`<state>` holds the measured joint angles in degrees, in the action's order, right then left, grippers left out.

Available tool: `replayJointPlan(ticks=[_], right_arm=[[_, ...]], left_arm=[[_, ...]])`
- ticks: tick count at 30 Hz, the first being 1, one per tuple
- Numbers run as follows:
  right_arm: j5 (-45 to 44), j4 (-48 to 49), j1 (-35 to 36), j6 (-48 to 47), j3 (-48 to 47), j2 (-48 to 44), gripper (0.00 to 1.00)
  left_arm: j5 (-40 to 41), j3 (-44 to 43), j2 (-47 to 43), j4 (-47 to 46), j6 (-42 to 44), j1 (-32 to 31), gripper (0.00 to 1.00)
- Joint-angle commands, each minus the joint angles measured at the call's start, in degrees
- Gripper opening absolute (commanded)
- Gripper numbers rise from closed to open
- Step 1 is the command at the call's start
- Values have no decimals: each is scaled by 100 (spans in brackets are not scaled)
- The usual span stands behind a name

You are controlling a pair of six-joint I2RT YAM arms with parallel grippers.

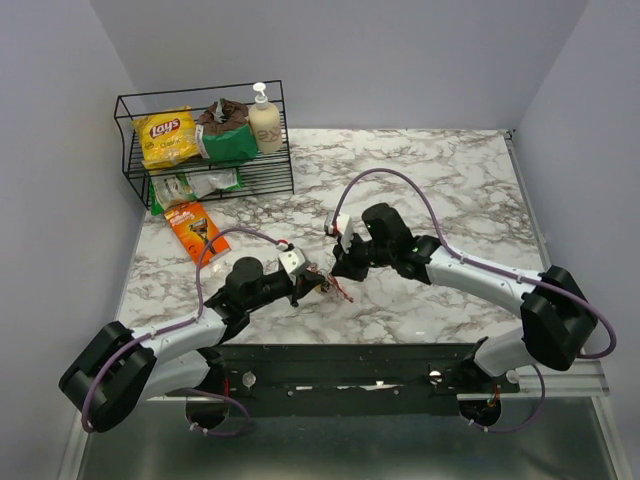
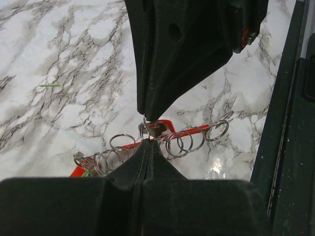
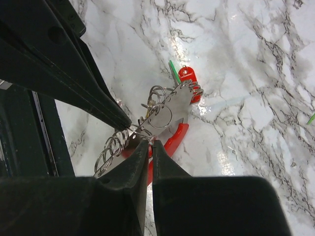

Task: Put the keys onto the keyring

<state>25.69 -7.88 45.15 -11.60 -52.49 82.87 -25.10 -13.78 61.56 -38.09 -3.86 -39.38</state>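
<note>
Left gripper [image 2: 147, 143] jaws are pressed together, apparently pinching the keyring [image 3: 174, 138] at their tips. Right gripper [image 3: 151, 143] jaws stand a crack apart beside it. It likely handles light, stiff and slippery, and is best held by its red curve.

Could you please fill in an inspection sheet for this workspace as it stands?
Surface: glossy white marble-patterned tabletop with grey veins.
Job's things: red curved keyring with silvery rings held between the arms; small red-headed key lies at its far end.
Clutter: black wire basket holding yellow crisp bag and cream pump bottle; orange blister pack in front.
Grippers: left gripper jaws shut on the keyring; right gripper jaws nearly together at its rings, grip unclear.
Cables: purple cables arch over both arms.
Surroundings: plain grey walls.
</note>
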Motion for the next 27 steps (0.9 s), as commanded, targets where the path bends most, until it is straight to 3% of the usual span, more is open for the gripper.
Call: replayJointPlan(ticks=[1, 10, 20, 27], right_arm=[[85, 225, -23, 26, 81, 98, 16], [6, 243, -32, 52, 81, 124, 35], [-424, 243, -32, -53, 283, -499, 69], [-609, 418, -41, -203, 476, -1035, 80]], left_arm=[[14, 68, -12, -691, -124, -79, 0], [-47, 113, -144, -735, -71, -123, 0], [-12, 147, -179, -691, -10, -132, 0], [-30, 148, -250, -630, 52, -141, 0]])
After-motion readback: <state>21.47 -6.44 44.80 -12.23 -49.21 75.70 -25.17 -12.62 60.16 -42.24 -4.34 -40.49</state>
